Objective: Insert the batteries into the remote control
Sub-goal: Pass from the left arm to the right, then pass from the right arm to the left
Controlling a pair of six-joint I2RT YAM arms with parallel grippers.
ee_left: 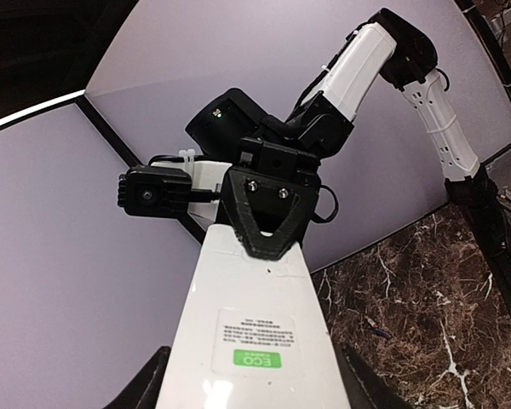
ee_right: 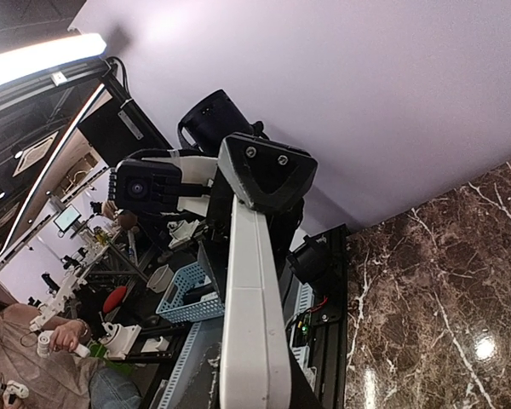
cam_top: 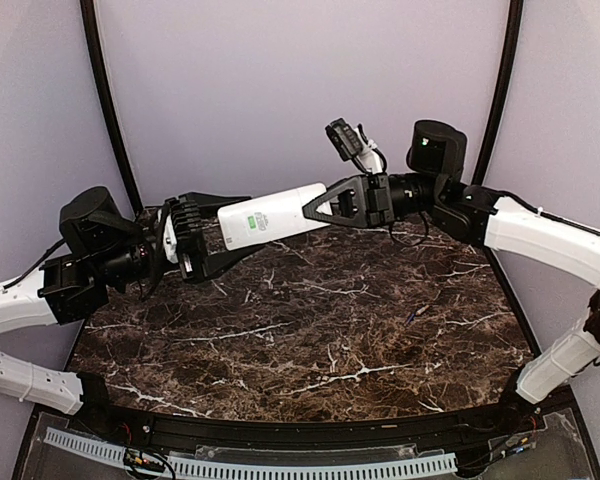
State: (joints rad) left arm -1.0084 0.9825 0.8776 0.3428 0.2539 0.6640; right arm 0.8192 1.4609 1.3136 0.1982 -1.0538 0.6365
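Note:
The remote control (cam_top: 272, 215) is a flat white handset held in mid-air above the back of the marble table (cam_top: 310, 340). It shows its back, with a green ECO label, in the left wrist view (ee_left: 255, 341). My left gripper (cam_top: 218, 238) is shut on its left end, one finger (ee_left: 145, 388) at each long edge. My right gripper (cam_top: 318, 207) is shut on its right end, clamping the flat faces (ee_left: 268, 230). The right wrist view shows the remote edge-on (ee_right: 251, 315). One slim bluish battery (cam_top: 410, 316) lies on the table right of centre, also in the left wrist view (ee_left: 376, 328).
A pale curved wall (cam_top: 300, 90) with black poles closes off the back. A white cable duct (cam_top: 250, 465) runs along the near edge. Past the table's left edge, the right wrist view shows a blue basket (ee_right: 183, 298) and workshop clutter.

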